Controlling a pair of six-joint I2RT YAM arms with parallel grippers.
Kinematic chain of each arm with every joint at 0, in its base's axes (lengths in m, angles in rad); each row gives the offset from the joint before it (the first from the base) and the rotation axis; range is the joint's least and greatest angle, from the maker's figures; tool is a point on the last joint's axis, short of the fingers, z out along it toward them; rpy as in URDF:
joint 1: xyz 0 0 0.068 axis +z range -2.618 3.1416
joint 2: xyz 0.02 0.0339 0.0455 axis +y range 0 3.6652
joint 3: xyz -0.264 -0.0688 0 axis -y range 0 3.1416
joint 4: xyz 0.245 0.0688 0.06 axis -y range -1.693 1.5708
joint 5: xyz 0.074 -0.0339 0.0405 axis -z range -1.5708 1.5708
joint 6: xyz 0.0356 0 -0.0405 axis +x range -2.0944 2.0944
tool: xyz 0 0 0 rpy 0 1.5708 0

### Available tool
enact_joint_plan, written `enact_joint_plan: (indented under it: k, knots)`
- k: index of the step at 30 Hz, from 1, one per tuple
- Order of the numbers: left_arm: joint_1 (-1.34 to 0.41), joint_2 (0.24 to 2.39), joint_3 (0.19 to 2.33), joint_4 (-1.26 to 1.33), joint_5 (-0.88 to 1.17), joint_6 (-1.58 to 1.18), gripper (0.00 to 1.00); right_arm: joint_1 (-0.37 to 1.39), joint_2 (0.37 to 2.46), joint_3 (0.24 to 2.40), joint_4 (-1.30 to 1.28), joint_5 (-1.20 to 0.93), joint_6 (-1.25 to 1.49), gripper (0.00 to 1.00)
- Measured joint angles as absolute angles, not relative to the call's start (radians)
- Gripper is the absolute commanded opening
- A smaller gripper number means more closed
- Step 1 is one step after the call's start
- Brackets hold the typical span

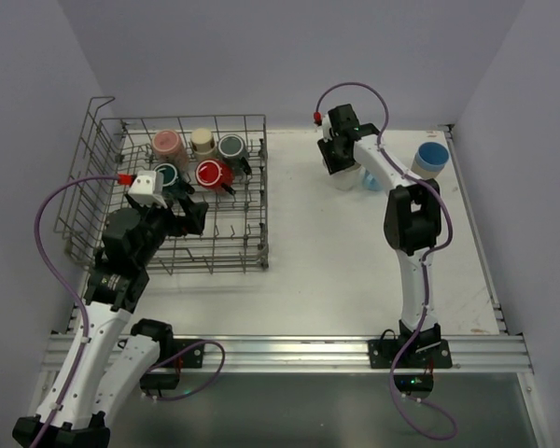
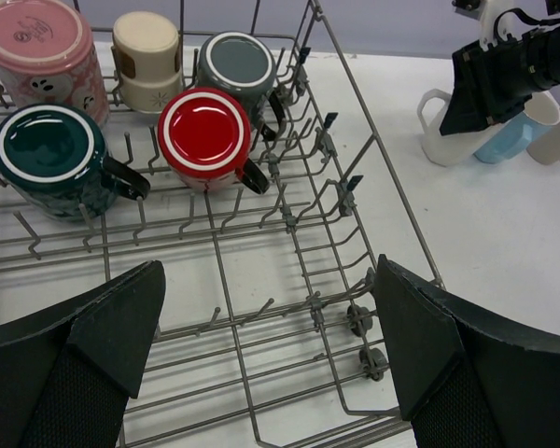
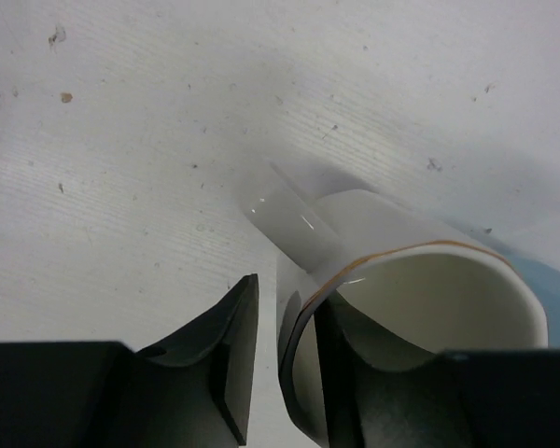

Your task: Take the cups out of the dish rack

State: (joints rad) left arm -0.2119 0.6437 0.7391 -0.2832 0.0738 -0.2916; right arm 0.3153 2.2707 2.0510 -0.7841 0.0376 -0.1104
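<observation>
Left wrist view puts my left claw [image 2: 269,280] wide apart and holding nothing, over the bare near rows of the large grey wire dish rack [image 2: 282,217]. Five cups stand in its far end, all in the upper left of the frame. All are bottom-up, so their long axes run upright.

The glossy red mug [image 2: 203,131] lies nearest, up and a little left of the claw's centre, its black handle pointing lower right towards me. I judge it the next pick, and this arm is plainly the nearer one.

Room is tight. The grey mug [image 2: 235,61] sits just behind it and the dark teal mug [image 2: 47,149] close on its left. The cream tumbler [image 2: 147,47] and the pink tumbler [image 2: 37,37] are in the back row. Upright tines stand between me and the red mug, so I would come down from above, not sweep across.

Right wrist view shows my right claw [image 3: 285,308] narrowly apart astride the wall of a white mug [image 3: 429,299]. That mug stands upright on the white bench [image 1: 336,261], and a sliver of daylight shows on the outer side, so I read it as unclamped. A light blue cup [image 2: 504,140] stands just beside the mug, well clear of the rack.
</observation>
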Motion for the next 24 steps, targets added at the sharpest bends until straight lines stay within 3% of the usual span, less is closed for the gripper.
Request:
enact_joint_plan:
  k: [1, 7, 11, 14, 19, 24]
  knots:
    - [-0.212, 0.645, 0.739, -0.283, 0.073, -0.292, 1.0, 0.315, 2.266, 2.046, -0.766, 0.038, -0.109, 0.42]
    - [-0.212, 0.659, 0.739, -0.283, 0.073, -0.292, 1.0, 0.316, 2.246, 2.036, -0.724, 0.036, -0.102, 0.6]
    - [-0.212, 0.668, 0.739, -0.283, 0.066, -0.293, 1.0, 0.316, 2.222, 2.024, -0.716, 0.043, -0.09, 0.85]
    - [-0.212, 0.699, 0.745, -0.283, 0.065, -0.296, 1.0, 0.316, 2.169, 1.987, -0.71, 0.046, -0.079, 0.98]
    - [-0.212, 0.815, 0.813, -0.297, 0.058, -0.333, 1.0, 0.318, 1.978, 1.89, -0.659, 0.023, -0.012, 0.99]
    - [-0.212, 0.971, 0.91, -0.297, 0.049, -0.399, 1.0, 0.334, 1.678, 1.656, -0.49, -0.044, 0.117, 0.99]
